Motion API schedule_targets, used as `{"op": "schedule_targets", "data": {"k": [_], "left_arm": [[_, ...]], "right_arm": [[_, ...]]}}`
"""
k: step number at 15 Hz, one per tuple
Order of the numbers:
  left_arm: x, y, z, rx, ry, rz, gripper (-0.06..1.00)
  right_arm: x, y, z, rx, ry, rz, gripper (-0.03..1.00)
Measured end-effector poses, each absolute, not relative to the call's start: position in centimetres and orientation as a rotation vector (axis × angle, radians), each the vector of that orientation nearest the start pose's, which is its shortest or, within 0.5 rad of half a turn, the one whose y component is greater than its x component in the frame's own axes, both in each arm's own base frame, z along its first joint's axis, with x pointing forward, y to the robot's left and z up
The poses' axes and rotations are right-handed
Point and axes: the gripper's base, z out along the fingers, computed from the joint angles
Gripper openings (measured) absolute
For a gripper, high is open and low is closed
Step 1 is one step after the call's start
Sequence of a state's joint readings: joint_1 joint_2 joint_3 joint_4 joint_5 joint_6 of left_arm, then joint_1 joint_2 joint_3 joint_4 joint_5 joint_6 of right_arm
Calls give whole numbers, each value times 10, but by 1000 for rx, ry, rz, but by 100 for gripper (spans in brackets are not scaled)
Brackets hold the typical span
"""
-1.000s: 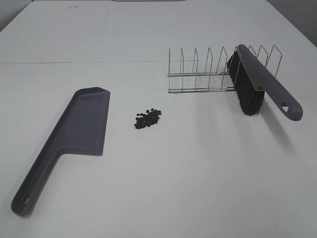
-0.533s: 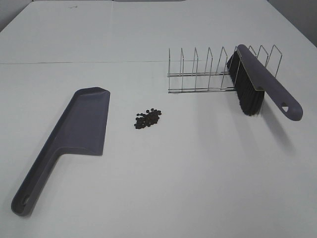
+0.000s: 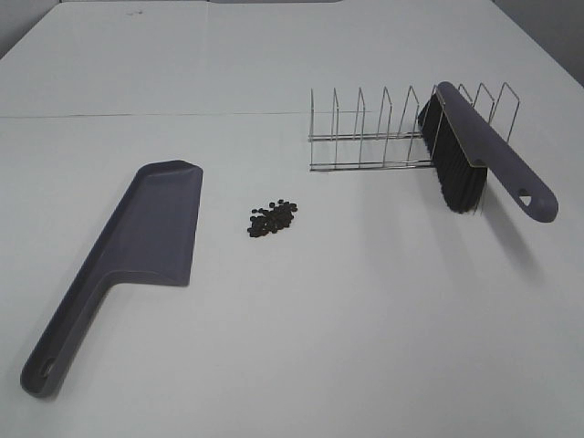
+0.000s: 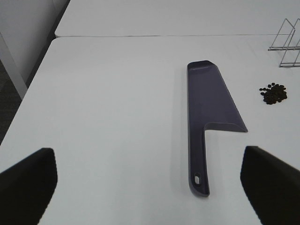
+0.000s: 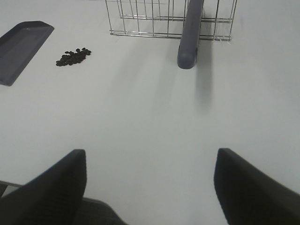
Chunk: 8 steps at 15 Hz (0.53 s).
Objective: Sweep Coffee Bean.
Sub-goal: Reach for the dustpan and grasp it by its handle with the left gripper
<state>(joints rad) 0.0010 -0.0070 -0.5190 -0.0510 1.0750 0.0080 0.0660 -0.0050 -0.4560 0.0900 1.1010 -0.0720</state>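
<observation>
1. The coffee beans [image 3: 272, 219] are heaped in one small, dark pile on the white table [image 3: 319, 365], with a few loose ones at the pile's edge.
2. In the high view the pile is placed between the dustpan [image 3: 137, 246] and the wire rack [image 3: 374, 137]. It is near the dustpan's wide end but apart from it, and nothing is touching it.
3. The dustpan is laid flat on the table. Its wide end is pointed away from the robot, and its long handle, with a hang hole, is angled to the near left.
4. The brush [image 3: 474, 151] is lodged in the right part of the wire rack, bristles down. Its grey handle is stuck out past the rack toward the near right.
5. Whether the bristle tips are touching the table cannot be told for sure; they seem to be at table level.
6. The left gripper [image 4: 147, 157] is held above the table with its jaws spread wide and nothing gripped. The dustpan handle is seen between the two dark jaw tips.
7. The right gripper [image 5: 151, 154] is only part open and nothing is gripped. Bare table is seen between the jaws, and the brush handle is further ahead.
8. Neither gripper is seen in the high view.
</observation>
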Motion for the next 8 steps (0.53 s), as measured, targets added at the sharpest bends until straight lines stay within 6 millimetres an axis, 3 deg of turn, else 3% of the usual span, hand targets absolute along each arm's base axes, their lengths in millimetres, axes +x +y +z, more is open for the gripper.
{"op": "schedule_targets", "data": {"k": [8], "left_arm": [[-9, -4, 281, 11, 2032, -55, 99]], "right_arm": [[-3, 7, 262, -151, 2116, 106, 67]]}}
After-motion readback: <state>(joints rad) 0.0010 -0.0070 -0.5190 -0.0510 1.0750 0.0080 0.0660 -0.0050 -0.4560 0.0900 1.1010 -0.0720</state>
